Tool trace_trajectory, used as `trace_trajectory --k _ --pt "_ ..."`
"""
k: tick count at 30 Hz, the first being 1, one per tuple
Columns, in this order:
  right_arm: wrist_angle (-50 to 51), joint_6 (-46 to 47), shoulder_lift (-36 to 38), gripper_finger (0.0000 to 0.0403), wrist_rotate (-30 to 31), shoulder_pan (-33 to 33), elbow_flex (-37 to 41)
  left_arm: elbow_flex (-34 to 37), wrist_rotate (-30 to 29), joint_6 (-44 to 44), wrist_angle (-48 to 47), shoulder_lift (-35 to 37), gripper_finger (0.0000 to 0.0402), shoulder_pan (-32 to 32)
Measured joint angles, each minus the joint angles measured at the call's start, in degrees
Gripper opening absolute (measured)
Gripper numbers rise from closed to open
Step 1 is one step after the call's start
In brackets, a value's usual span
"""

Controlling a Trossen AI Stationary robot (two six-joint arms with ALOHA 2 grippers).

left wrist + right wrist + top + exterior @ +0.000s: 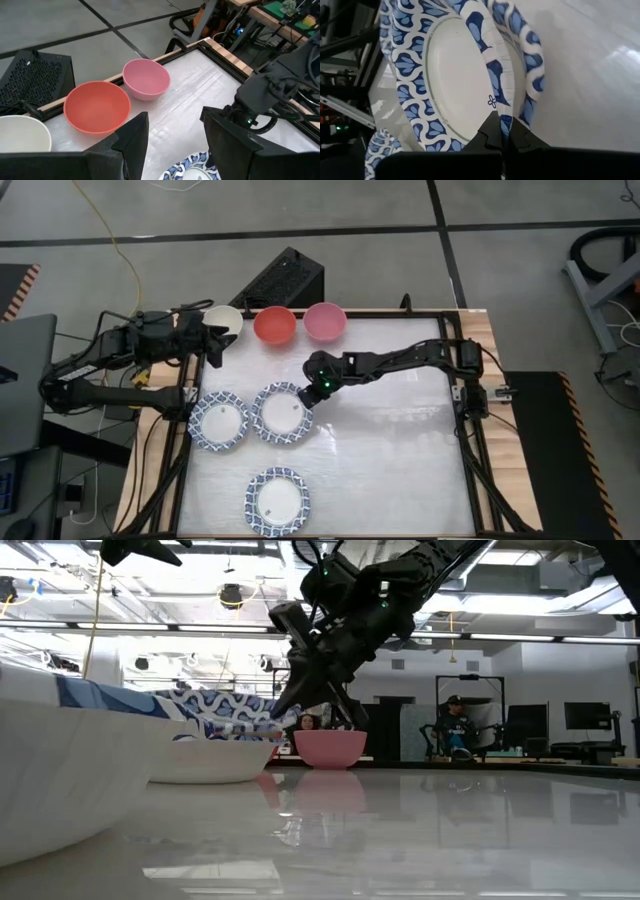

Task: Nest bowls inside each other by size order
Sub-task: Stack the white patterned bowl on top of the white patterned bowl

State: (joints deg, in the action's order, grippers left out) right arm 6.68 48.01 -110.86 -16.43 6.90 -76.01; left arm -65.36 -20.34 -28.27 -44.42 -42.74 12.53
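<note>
My right gripper (305,394) is shut on a blue-and-white bowl (452,75) that lies over a second blue-and-white bowl (281,413) at mid-table; the lower one's rim (536,75) shows past the held bowl. Two more blue-and-white bowls rest on their bases: one to the left (218,421), one near the front edge (277,501). Along the far edge stand a cream-white bowl (224,320), a red bowl (274,325) and a pink bowl (325,321). My left gripper (172,145) hangs open above the table's far left corner, by the cream-white bowl. My right gripper pinches the held bowl's patterned rim (501,112) between its two fingers, on the side toward the table's right edge. The fingers slant down from the table's right and far side. The bowl is tilted, its held side raised, over the second blue-and-white bowl.
The table's right half (400,450) is bare white surface inside a dark frame (470,430). A black box (285,280) sits just beyond the far edge, a laptop (25,380) off the left side. People (455,720) sit in the room behind.
</note>
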Motion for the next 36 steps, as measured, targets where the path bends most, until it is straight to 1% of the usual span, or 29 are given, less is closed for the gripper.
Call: trace_trajectory --k 3,8,14,17,24,28,31,36 --pt "0.0 0.0 -0.2 0.0011 -0.1 -0.1 0.0 0.0 0.0 0.2 0.0 0.0 0.0180 0.0" --pt "0.3 0.0 -0.2 0.0030 0.1 0.0 0.0 0.0 0.0 0.5 0.0 0.0 0.0180 0.0" --pt "0.2 -1.8 -0.2 0.0062 1.0 0.0 0.0 0.0 0.0 0.5 0.1 0.0 0.0180 0.0" --pt "-0.1 -2.0 -0.2 0.0088 1.1 0.0 0.0 0.0 0.0 0.5 0.1 0.0 0.0180 0.0" --pt "-3.0 -1.9 -0.2 0.0168 1.1 0.1 0.0 0.0 0.0 0.5 0.0 0.0 0.0180 0.0" --pt "-1.7 -1.9 -0.2 0.0198 1.2 0.4 -0.7 0.0 0.0 0.4 0.0 0.0 0.0180 0.0" --pt "0.1 -2.5 -0.2 0.0206 1.2 0.8 -1.6 0.0 0.0 0.4 -0.2 0.0 0.0180 0.0" --pt "6.2 -7.1 -0.3 0.0202 3.0 1.1 -4.9 0.0 0.0 0.5 -0.2 0.0 0.0180 0.0"
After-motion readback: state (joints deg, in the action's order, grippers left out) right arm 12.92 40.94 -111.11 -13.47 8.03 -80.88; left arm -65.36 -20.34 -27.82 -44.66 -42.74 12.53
